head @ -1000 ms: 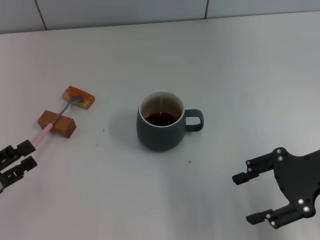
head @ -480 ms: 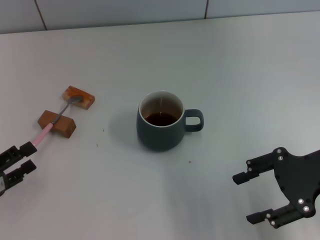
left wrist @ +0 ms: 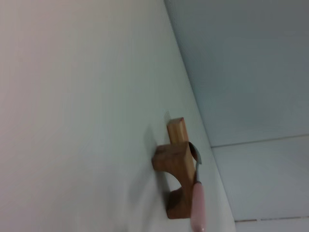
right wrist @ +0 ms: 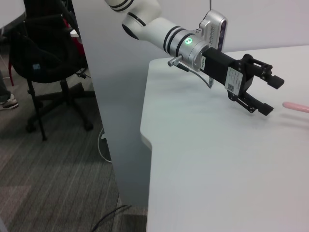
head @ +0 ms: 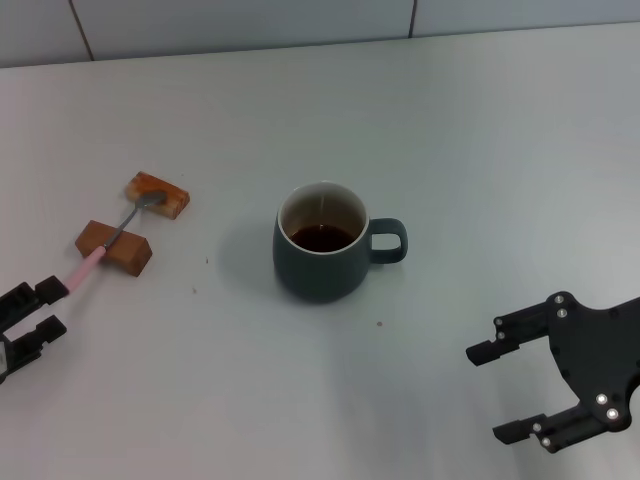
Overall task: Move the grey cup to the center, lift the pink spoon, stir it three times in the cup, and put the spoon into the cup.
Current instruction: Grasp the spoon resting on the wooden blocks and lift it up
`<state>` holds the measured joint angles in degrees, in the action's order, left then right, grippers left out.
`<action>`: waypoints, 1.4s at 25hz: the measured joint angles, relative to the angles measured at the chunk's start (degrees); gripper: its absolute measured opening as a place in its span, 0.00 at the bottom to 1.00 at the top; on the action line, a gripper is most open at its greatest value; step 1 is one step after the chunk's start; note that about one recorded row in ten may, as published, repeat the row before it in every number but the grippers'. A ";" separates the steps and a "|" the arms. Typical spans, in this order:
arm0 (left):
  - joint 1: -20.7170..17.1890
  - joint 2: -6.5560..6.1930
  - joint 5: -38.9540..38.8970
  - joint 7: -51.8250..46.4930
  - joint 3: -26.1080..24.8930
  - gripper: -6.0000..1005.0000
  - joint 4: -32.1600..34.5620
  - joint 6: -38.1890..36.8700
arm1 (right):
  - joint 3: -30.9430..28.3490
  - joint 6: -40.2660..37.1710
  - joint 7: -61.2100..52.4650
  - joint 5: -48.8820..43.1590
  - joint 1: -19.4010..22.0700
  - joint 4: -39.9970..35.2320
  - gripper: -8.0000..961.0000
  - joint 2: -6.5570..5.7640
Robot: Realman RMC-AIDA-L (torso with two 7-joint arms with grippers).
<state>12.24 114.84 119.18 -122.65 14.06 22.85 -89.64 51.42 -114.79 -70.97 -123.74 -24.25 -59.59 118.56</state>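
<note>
The grey cup (head: 320, 250) stands mid-table with dark liquid inside and its handle pointing right. The pink spoon (head: 95, 255) lies across two brown blocks, its metal bowl on the far block and its pink handle sticking out toward my left gripper (head: 52, 308). That gripper is open, just short of the handle's end, with nothing between its fingers. The left wrist view shows the near block (left wrist: 176, 166) and the spoon's pink handle (left wrist: 198, 210). In the right wrist view, the left gripper (right wrist: 274, 96) is open beside the handle tip (right wrist: 295, 105). My right gripper (head: 490, 395) hangs open at the lower right, apart from the cup.
Two brown blocks (head: 118, 245) (head: 158, 193) hold the spoon off the white table (head: 480, 150). A tiled wall runs along the table's far edge. The table's near edge drops to the floor, where an office chair (right wrist: 48, 63) stands.
The left gripper has shifted only slightly near the spoon's handle end. Cup, spoon and right arm have not moved.
</note>
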 joint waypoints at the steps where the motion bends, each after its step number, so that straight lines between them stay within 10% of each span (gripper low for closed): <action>1: 0.00 0.00 0.00 -0.21 -0.01 0.72 0.00 0.12 | 0.00 0.01 -0.06 0.00 0.00 -0.17 0.72 0.00; 35: 1.17 0.62 -0.01 -2.91 0.01 0.68 0.00 2.94 | 0.00 -0.16 -0.13 -0.09 0.17 -1.15 0.72 0.18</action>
<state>13.41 115.46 119.17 -125.56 14.07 22.85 -86.69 51.41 -114.95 -71.10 -123.84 -24.08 -60.74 118.74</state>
